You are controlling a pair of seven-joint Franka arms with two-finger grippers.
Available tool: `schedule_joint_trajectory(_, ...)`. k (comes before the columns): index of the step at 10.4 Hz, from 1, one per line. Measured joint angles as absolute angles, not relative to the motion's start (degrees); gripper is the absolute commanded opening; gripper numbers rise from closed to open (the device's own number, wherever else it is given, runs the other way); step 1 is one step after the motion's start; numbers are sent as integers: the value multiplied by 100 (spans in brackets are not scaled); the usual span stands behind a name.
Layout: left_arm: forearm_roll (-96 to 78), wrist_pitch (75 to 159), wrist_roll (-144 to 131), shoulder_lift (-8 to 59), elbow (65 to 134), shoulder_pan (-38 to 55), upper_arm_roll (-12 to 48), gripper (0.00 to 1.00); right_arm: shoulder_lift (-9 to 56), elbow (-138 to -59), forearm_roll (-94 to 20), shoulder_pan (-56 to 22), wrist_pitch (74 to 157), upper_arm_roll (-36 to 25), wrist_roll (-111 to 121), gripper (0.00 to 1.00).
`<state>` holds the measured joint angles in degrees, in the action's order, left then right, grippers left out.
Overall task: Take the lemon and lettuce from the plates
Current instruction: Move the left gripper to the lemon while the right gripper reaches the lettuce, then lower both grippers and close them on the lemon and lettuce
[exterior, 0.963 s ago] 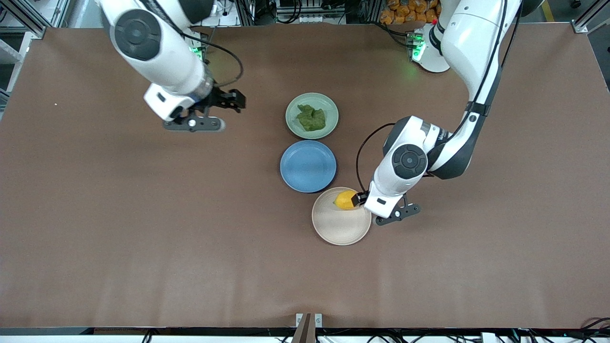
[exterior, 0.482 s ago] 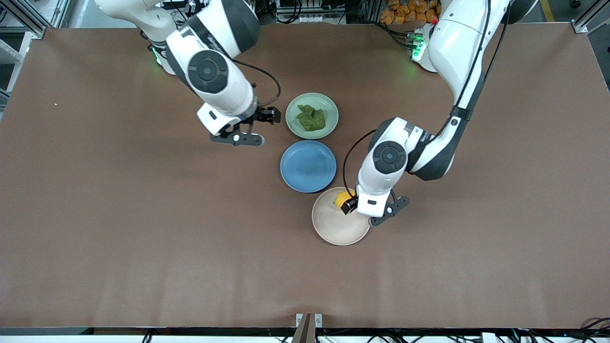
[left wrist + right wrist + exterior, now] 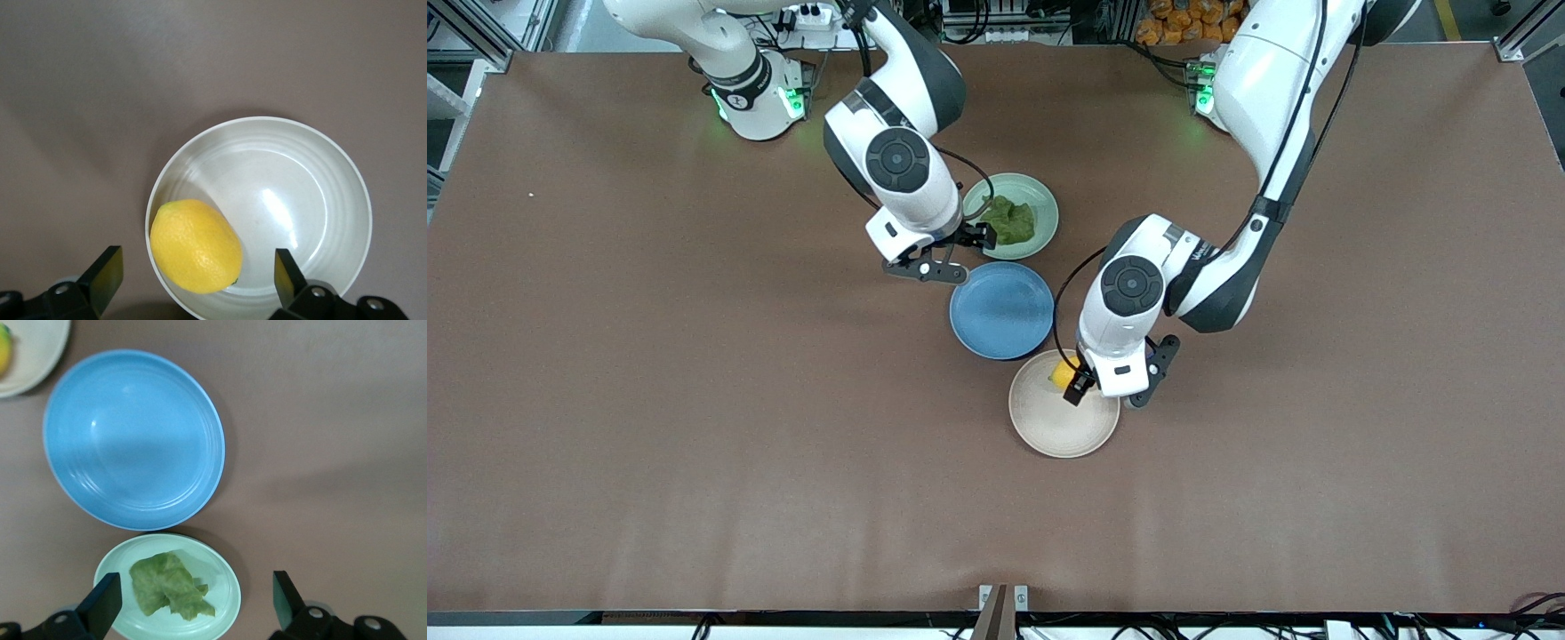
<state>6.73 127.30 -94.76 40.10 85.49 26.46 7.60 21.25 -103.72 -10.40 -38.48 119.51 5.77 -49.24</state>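
Front view: left gripper (image 3: 1077, 385) hangs wide open and empty over the lemon (image 3: 1061, 373) on the beige plate (image 3: 1049, 427), jaws set to straddle it, while right gripper (image 3: 967, 242), likewise open and empty, hovers at the rim of the green plate (image 3: 1040, 200) holding the lettuce (image 3: 1012, 222).

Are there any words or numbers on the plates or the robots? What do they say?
None that can be read.
The blue plate, green plate and cream plate: plain, with no writing.
The lemon and lettuce: no sticker or label.
Left arm's dark band: small white lettering, too small to read.
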Motion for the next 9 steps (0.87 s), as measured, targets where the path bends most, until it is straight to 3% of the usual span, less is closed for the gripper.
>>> schedule_joint_trajectory(9, 695, 13034, -10364, 4518, 8529, 2792, 735, 97, 2494, -11060, -1044, -4942, 13261, 575, -6851, 100)
